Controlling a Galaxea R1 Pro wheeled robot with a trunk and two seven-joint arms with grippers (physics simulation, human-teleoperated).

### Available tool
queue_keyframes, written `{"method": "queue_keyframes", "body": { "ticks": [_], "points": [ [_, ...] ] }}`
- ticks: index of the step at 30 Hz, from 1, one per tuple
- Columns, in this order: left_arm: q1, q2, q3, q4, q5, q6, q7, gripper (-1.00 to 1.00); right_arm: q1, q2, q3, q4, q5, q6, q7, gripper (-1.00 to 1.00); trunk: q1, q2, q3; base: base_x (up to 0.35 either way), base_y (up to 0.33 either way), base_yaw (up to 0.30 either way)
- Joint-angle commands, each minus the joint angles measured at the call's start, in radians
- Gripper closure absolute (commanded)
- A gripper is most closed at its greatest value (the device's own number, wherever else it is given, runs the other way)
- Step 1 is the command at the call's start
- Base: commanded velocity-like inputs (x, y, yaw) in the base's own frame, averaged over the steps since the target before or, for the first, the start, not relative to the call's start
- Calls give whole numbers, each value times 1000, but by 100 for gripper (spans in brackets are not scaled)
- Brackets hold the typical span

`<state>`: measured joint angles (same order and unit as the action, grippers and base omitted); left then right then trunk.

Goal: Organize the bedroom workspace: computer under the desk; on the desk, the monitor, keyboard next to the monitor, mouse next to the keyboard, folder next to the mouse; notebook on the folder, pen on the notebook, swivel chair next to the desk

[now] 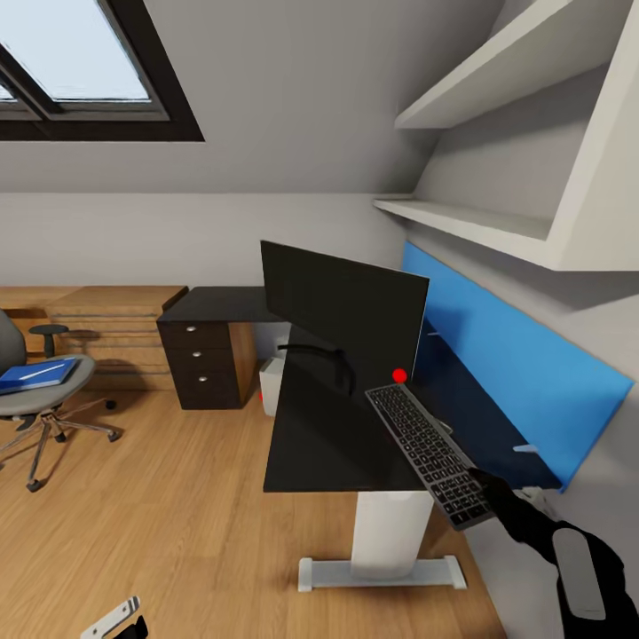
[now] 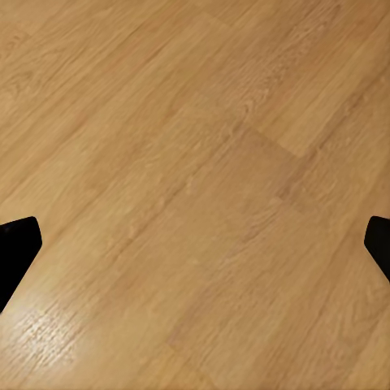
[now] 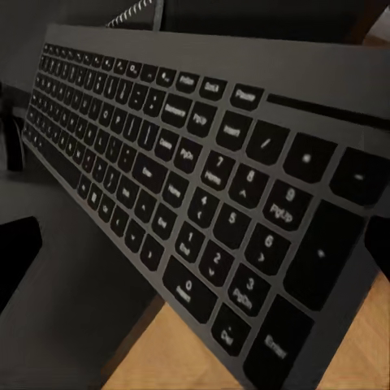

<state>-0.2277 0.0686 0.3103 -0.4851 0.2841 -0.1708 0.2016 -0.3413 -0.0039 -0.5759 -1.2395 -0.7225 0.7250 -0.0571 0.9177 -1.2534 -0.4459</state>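
Note:
The black-topped desk (image 1: 319, 444) with its blue back panel runs away from me at the right. The wide black monitor (image 1: 342, 311) stands on it. The keyboard (image 1: 426, 448) lies lengthwise in front of the monitor, its near end past the desk's edge. My right gripper (image 1: 486, 499) is at that near end and open. In the right wrist view the number-pad end of the keyboard (image 3: 203, 187) is close up and my fingertips (image 3: 16, 260) stand wide apart. At the left, the swivel chair (image 1: 44, 399) carries a blue folder (image 1: 35, 374). My left gripper (image 2: 195, 252) hangs open over the floor.
A dark three-drawer unit (image 1: 204, 364) and a light-wood chest (image 1: 115, 324) stand along the far wall. A pale box with a red patch (image 1: 271, 383) sits on the floor under the desk. Shelves (image 1: 479, 226) jut out above the desk. Wooden floor (image 1: 160, 515) spreads between chair and desk.

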Motion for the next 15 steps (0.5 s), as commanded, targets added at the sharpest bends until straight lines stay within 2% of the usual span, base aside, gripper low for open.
{"method": "queue_keyframes", "body": {
  "ticks": [1, 6, 15],
  "points": [
    [-1, 0, -2, 0, 10, -4, 1, -100, -1, -2, -2, 0, -19, 11, -6, -100, 4, -8, -4, 0, 0, 0],
    [-1, -1, -2, 0, 10, -4, 2, -100, -1, -10, -5, 1, -52, 32, -6, -100, 23, -43, -20, 0, 0, 0],
    [-1, -1, -2, 0, 10, -4, 2, -100, -1, -12, -7, 2, -56, 36, 0, -100, 58, -106, -48, 0, 0, 0]
  ]
}}
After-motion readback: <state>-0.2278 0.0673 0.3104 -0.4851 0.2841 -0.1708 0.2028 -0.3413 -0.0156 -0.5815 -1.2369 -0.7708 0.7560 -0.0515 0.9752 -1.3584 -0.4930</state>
